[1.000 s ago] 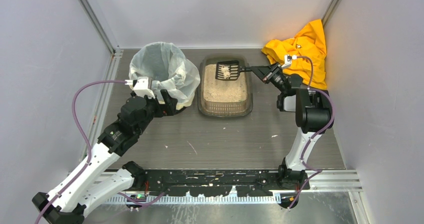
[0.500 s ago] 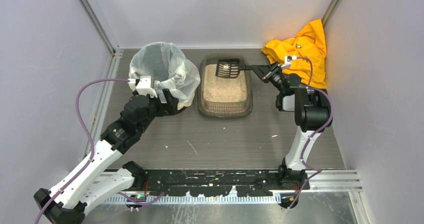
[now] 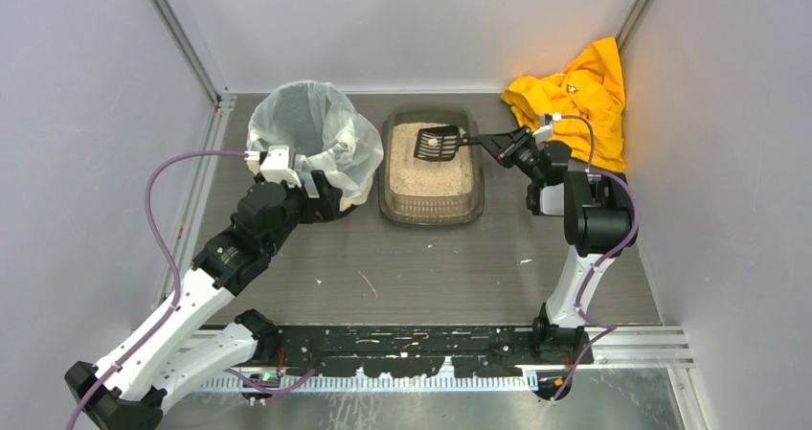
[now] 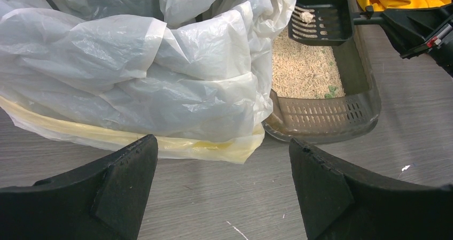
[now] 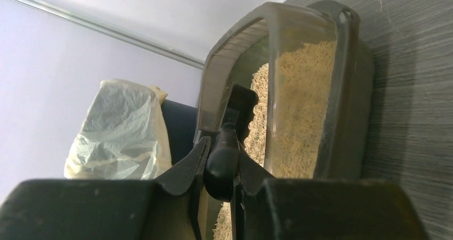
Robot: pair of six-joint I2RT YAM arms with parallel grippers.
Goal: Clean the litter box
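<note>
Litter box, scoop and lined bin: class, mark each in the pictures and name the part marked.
litter box (image 3: 431, 210), top external view, near slotted wall.
scoop (image 3: 442, 147), top external view, slotted head.
bin (image 3: 359, 160), top external view, draped white liner.

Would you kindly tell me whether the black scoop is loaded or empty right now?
Lightly loaded: one small pale clump lies on the scoop, which the right gripper holds above the litter box.

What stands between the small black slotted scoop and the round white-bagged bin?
Only the litter box's left side: the right gripper holds the scoop above the shallow brown-grey litter box, and the bin stands directly beside it.
</note>
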